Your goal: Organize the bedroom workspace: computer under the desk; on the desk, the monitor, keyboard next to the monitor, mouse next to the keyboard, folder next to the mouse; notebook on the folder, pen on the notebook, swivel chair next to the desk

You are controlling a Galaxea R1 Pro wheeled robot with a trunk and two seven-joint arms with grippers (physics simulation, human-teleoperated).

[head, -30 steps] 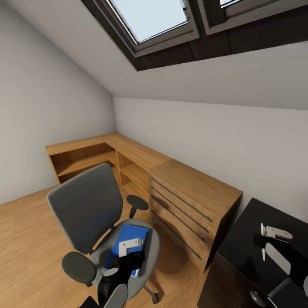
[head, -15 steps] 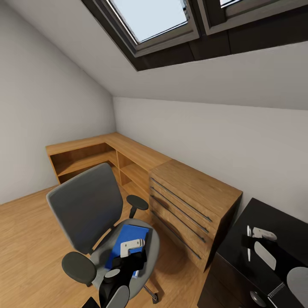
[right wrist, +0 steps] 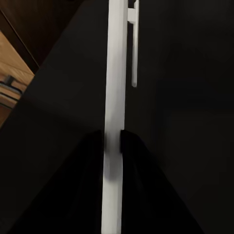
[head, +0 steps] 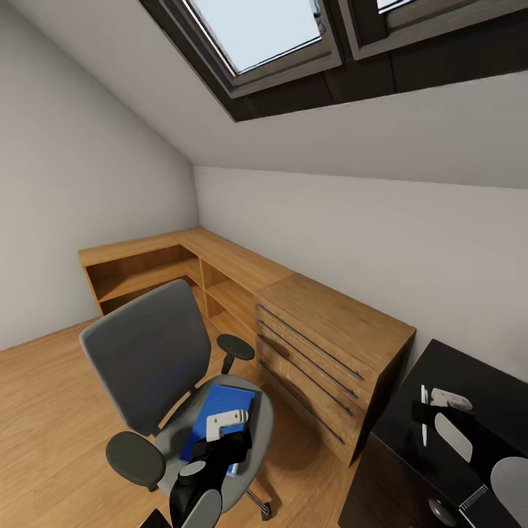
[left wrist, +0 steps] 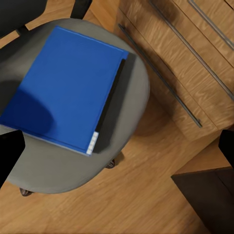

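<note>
Right hand (head: 425,414), closed on the white pen (head: 424,416), holds it above the black desk (head: 411,433) at the right. Left hand (head: 224,425), fingers apart and holding nothing, hovers over the blue folder (left wrist: 63,90) lying on the swivel chair (head: 150,352) seat.

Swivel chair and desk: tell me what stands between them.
In the head view, the light wood dresser stands between the swivel chair and the desk, with wood floor in front.

wood dresser (head: 323,352) — corner shelving (head: 169,271), skylight (head: 257,29)
</note>
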